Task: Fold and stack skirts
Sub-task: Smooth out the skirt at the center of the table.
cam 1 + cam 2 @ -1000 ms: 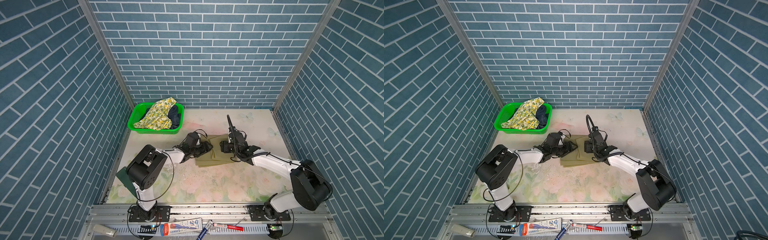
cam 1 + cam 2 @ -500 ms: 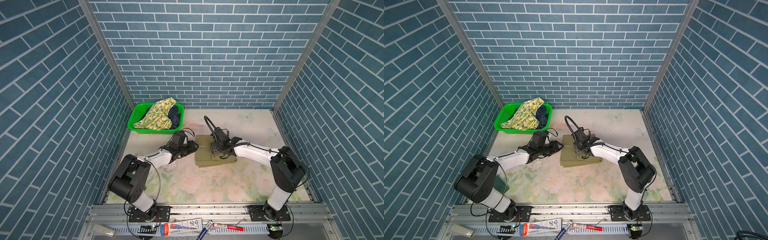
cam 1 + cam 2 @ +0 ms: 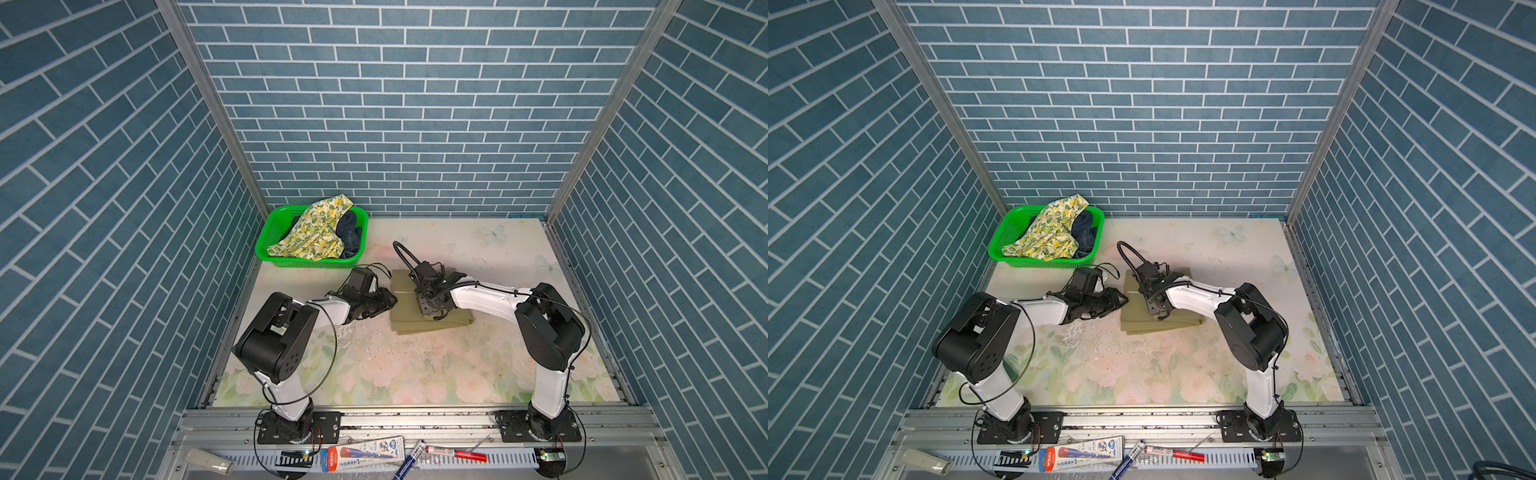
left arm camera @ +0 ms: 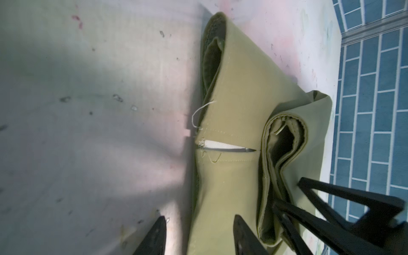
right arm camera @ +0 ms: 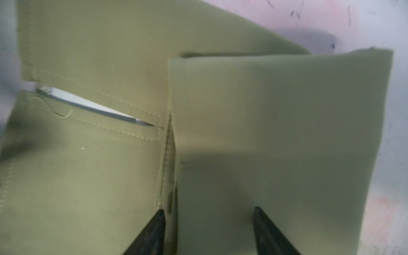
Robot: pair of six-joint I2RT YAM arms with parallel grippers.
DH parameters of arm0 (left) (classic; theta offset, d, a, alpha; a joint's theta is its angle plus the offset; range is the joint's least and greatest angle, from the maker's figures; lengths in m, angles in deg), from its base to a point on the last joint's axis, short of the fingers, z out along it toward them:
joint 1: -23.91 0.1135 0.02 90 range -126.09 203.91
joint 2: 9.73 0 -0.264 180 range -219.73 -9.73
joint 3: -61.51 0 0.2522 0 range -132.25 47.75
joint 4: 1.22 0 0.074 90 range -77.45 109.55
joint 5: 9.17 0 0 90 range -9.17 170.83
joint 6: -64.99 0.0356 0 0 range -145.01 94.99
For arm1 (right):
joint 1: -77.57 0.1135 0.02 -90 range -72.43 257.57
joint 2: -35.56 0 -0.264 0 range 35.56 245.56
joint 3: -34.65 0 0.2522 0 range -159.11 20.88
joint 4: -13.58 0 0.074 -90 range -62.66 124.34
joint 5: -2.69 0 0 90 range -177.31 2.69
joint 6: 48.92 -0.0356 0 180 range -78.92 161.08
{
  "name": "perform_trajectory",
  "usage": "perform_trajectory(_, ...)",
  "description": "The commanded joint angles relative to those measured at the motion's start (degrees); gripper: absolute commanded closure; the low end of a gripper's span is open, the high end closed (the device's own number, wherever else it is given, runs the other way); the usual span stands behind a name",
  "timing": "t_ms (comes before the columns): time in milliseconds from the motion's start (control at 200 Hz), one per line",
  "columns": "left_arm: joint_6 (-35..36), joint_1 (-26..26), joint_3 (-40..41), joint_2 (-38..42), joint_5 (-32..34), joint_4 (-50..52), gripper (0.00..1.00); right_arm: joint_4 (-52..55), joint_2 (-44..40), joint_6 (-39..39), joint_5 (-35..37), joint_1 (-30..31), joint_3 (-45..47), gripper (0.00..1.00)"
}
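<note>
The olive skirt [image 3: 415, 323] [image 3: 1138, 316] lies folded flat on the table [image 3: 415, 374], directly under the right gripper [image 3: 433, 309] and touching the tips of the left gripper [image 3: 392, 299].

In the right wrist view the right gripper [image 5: 209, 231] stands with its jaws well apart and holds nothing. One fingertip sits at the edge of the skirt's [image 5: 276, 121] folded-over top layer, the other over that layer.

In the left wrist view the left gripper [image 4: 199, 236] also has its jaws parted and grips nothing. The near edge of the skirt [image 4: 234, 106] runs between them, with one fingertip over bare table and one over cloth. The right gripper's black fingers [image 4: 331, 209] press on the thick roll of folds just beyond.

Beyond the left gripper, toward the back wall, the green basket [image 3: 266, 245] holds the other two. The lemon-print skirt [image 3: 316, 232] is draped on top, with the navy denim skirt [image 3: 351, 237] bunched beside it. Both are well apart from either gripper.
</note>
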State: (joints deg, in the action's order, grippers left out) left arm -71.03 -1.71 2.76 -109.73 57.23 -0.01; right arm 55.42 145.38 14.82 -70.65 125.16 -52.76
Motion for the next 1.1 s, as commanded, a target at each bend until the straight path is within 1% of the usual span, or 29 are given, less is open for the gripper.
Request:
perform_trajectory(0,-0.4,0.5,0.9,-1.5,-1.3,-1.6,0.50,1.1,1.6,-0.3,0.1,0.1,-2.4,0.55)
perform_trajectory(110,0.0,0.6,0.9,-2.1,-1.9,-2.2,0.51,0.2,1.7,-0.9,-1.1,-0.3,-2.2,0.79)
perform_trajectory(230,0.7,0.7,0.5,-3.3,-1.9,-1.6,0.54,-0.8,0.7,-1.0,-2.2,-0.9,-1.8,1.00)
perform_trajectory(305,1.5,0.7,-0.1,-4.5,-1.9,-1.1,0.58,-1.6,-0.5,-1.1,-3.0,-1.3,-1.2,1.00)
perform_trajectory(345,1.7,0.7,-0.2,-5.2,-1.9,-1.2,0.62,-2.2,-1.2,-1.1,-3.7,-1.6,-0.8,1.00)
perform_trajectory(455,1.7,0.6,-0.3,-6.9,-2.3,-2.5,0.78,-4.3,-3.9,-1.2,-5.6,-2.5,0.9,1.00)
perform_trajectory(515,1.7,0.6,-0.2,-7.6,-2.4,-3.7,0.85,-5.5,-5.4,-1.2,-6.5,-2.9,1.7,1.00)
perform_trajectory(575,1.7,0.6,0.2,-8.0,-2.6,-4.5,0.97,-6.0,-6.6,-1.1,-7.4,-3.1,2.1,1.00)
perform_trajectory(600,1.6,0.7,0.3,-8.2,-2.6,-5.0,1.00,-6.2,-7.1,-1.0,-7.6,-3.1,2.2,1.00)
perform_trajectory(875,0.3,0.6,1.7,-9.5,-3.8,-9.0,1.00,-8.3,-11.0,-0.9,-12.3,-3.4,2.3,1.00)
perform_trajectory(1095,-0.7,0.6,2.4,-10.0,-4.2,-11.1,1.00,-10.8,-11.2,-3.1,-16.6,-3.4,2.1,1.00)
